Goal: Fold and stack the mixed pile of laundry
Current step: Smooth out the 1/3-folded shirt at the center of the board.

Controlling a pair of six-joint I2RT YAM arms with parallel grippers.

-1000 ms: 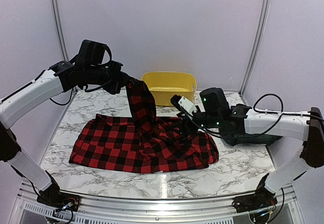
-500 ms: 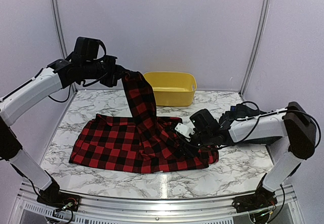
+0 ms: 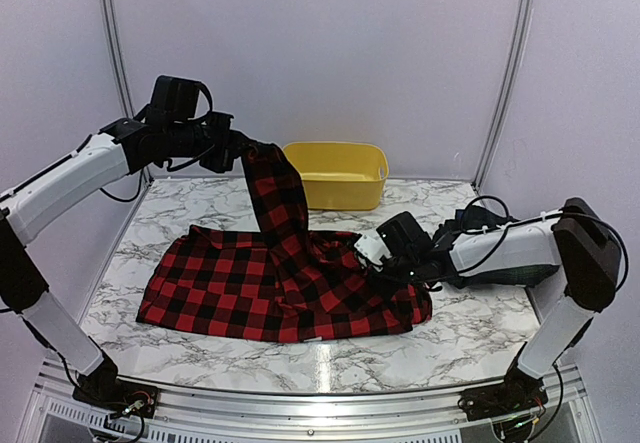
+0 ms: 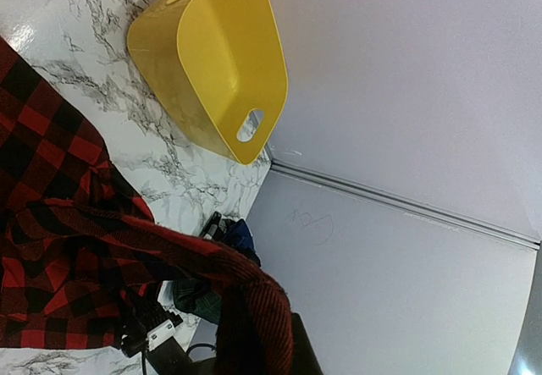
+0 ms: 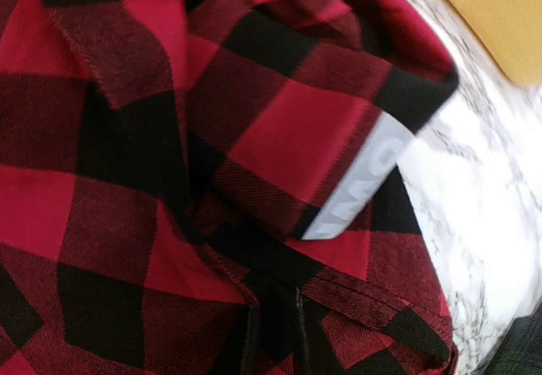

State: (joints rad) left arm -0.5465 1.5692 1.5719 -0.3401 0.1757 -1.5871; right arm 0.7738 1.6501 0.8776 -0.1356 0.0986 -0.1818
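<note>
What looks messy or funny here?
The red-and-black checked garment isn't lying flat. The left gripper holds one end up in the air near the yellow tub, and the rest lies wrinkled on the table by the right gripper. Nothing looks spilled.

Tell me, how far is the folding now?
Done: no stack shows. In hand: the left gripper holds part of the red-and-black checked garment up; the right gripper pinches its right side. To do: folding it, plus the dark garment under the right arm.

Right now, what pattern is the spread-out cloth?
The cloth is red-and-black checked; right wrist view shows best.
</note>
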